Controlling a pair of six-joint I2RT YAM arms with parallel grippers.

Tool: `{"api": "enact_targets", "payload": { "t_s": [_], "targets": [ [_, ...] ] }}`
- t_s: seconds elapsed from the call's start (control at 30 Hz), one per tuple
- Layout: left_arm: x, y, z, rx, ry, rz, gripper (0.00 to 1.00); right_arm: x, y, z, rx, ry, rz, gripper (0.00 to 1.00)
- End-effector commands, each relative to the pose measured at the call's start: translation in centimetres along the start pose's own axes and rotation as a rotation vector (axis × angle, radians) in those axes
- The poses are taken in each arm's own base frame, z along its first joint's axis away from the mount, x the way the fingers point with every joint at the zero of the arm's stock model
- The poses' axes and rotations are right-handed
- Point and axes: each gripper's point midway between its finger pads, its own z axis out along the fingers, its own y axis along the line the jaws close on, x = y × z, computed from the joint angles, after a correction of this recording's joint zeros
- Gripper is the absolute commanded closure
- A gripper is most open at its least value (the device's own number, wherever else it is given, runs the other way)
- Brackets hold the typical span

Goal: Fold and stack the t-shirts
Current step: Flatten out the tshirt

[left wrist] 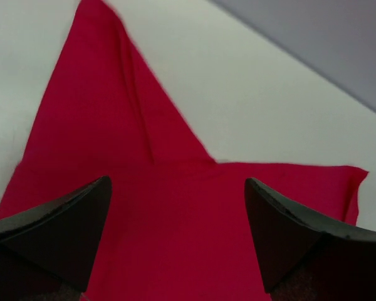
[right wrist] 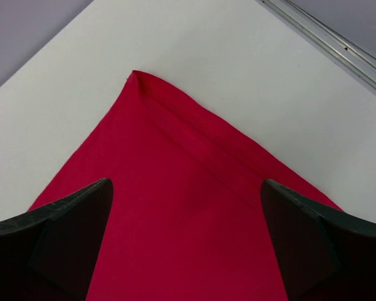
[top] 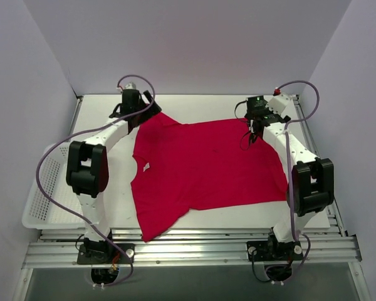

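The red t-shirt [top: 207,169] lies spread flat in the middle of the table [top: 207,103], neck opening toward my left with the small white tag [top: 146,167] showing inside it, and the hem toward my right. One sleeve points to the far left corner and the other toward the near edge. I judge the task to be at its very start: the shirt is laid out and fairly smooth, but I see no fold in it, nothing is stacked, and this is the only shirt in view. The left gripper [left wrist: 177,182] hangs over the far sleeve with its jaws wide apart and nothing between them but cloth lying below. The right gripper [right wrist: 187,182] is just as wide, empty, and poised over the far corner of the hem. Whether the fingertips touch the fabric I cannot tell from either wrist view. What is left, as I read it, is every fold and then the stacking. The tabletop is plain white and matte, with bare margins beyond the shirt on the far side. A white mesh basket [top: 41,200] sits at the left edge, beside the left arm, and metal rails [top: 194,251] run along the near edge where the arm bases are bolted. Pale, bare walls [top: 188,44] close in the far side and both flanks.
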Motion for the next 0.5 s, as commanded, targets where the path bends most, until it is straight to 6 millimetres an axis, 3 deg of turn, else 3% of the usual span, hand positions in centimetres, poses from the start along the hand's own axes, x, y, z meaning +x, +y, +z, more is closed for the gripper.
{"api": "enact_targets", "payload": {
  "t_s": [0.0,0.2,0.47],
  "targets": [
    [2.3,-0.7,1.7,0.069,-0.001,-0.17,0.05,-0.2,-0.5,-1.2,-0.03,-0.018,0.033,0.0],
    [6.6,-2.0,4.0,0.068,0.053,-0.201,0.04,1.6,-2.1,-1.3,-0.016,0.021,-0.005,0.0],
    [8.5,-3.4,6.3,0.09,0.079,-0.224,0.05,2.9,-3.6,-0.9,0.029,0.04,-0.081,0.0]
  ]
}}
